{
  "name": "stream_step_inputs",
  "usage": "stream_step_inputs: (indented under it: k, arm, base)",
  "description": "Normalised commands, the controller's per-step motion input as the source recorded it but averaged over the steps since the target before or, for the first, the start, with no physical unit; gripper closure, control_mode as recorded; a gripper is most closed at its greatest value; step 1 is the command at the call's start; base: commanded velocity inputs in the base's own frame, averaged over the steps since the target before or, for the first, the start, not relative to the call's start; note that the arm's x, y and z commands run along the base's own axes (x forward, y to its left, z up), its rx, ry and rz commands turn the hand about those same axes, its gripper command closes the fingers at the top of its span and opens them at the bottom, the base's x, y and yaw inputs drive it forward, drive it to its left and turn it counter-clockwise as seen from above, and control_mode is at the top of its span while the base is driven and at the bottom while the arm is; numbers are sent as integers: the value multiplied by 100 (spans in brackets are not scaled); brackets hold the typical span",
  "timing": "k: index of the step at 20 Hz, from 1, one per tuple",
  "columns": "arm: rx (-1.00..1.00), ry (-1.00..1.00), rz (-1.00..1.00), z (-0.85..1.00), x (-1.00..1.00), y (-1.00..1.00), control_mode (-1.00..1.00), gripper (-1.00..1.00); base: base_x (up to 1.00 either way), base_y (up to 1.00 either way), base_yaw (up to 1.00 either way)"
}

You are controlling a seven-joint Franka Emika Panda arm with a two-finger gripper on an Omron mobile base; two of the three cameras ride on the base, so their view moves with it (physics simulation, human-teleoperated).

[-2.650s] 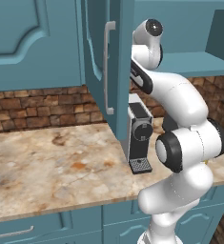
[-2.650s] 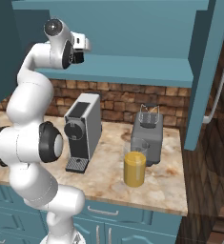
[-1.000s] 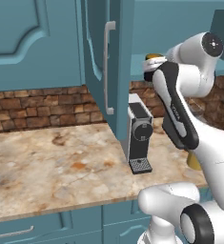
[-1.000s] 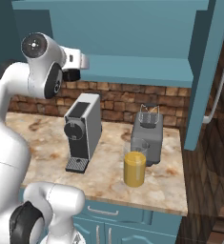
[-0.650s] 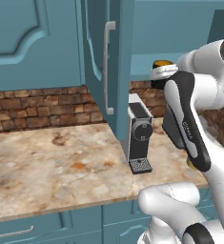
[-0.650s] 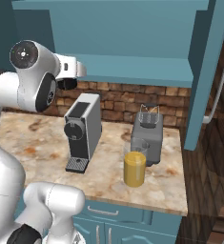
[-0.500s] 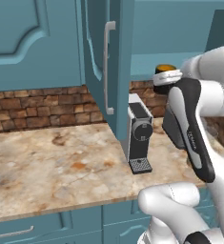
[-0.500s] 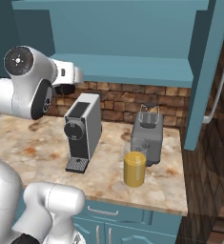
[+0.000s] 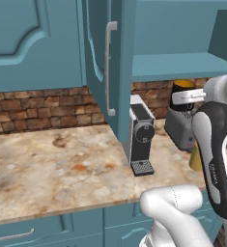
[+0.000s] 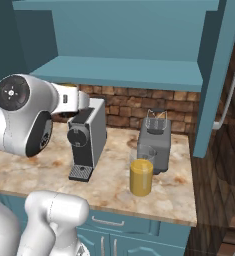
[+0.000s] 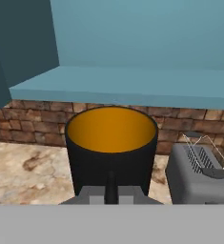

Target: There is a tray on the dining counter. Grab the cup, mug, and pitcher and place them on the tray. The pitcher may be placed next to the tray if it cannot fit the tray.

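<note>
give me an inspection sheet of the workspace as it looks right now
surface: marbled beige counter under teal cabinets, brick backsplash behind.
job's things: black mug with orange inside held up in the gripper, above the counter; pitcher of orange liquid standing on the counter in front of the toaster.
clutter: coffee machine and grey toaster on the counter.
grippers: fingers shut on the mug.
cables: nothing seen.
surroundings: open cabinet door with a white handle; bare teal shelf above the counter.
</note>
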Motion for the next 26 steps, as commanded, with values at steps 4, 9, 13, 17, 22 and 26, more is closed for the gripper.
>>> stream_step_inputs:
  k: [4, 9, 13, 17, 22, 26]
  arm:
    - [0, 0, -10, -4, -13, 0, -100, 100]
    - [0, 4, -8, -17, -7, 0, -100, 100]
    - [0, 7, 0, -12, -5, 0, -100, 100]
    - [0, 4, 0, -9, 0, 0, -100, 100]
    - [0, 1, 0, -6, -1, 0, 100, 100]
    - [0, 0, 0, 0, 0, 0, 100, 100]
  base:
    - [0, 0, 0]
    - [0, 0, 0]
    - [0, 0, 0]
    - [0, 0, 0]
    - [0, 0, 0]
    - [-5, -6, 0]
